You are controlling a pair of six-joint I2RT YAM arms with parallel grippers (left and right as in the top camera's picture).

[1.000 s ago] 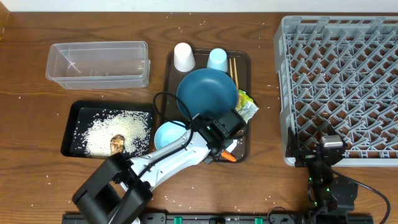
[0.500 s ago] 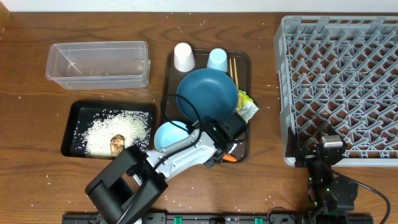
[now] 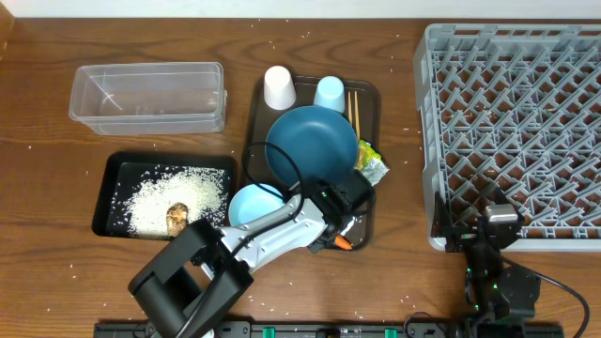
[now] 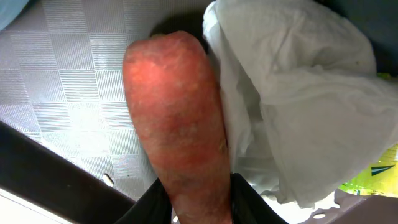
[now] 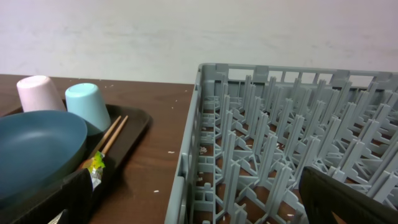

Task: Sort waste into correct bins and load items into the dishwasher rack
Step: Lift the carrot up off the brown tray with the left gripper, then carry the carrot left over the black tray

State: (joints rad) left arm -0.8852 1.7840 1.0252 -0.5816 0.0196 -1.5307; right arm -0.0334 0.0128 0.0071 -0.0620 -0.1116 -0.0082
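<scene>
My left gripper (image 3: 340,230) is down on the brown serving tray (image 3: 258,113), its fingers (image 4: 196,202) shut on either side of the small orange carrot (image 4: 180,124), whose tip shows in the overhead view (image 3: 346,242). A crumpled white tissue (image 4: 292,93) lies against the carrot, with the foil wrapper (image 3: 373,164) beyond. The dark blue plate (image 3: 312,141), light blue bowl (image 3: 252,202), white cup (image 3: 277,86), light blue cup (image 3: 329,92) and chopsticks (image 3: 353,108) are on the tray. My right gripper (image 3: 495,225) is open and empty beside the grey rack (image 3: 512,122).
The clear tub (image 3: 148,94) stands at the back left. The black tray (image 3: 117,169) in front of it holds rice (image 3: 178,192) and a brown lump (image 3: 176,218). Rice grains are scattered on the table. The rack's left wall (image 5: 193,143) is close to my right gripper (image 5: 199,205).
My left gripper has dropped lower over the carrot and closed round it. The plate and bowl shifted slightly left. The right arm has not moved.
</scene>
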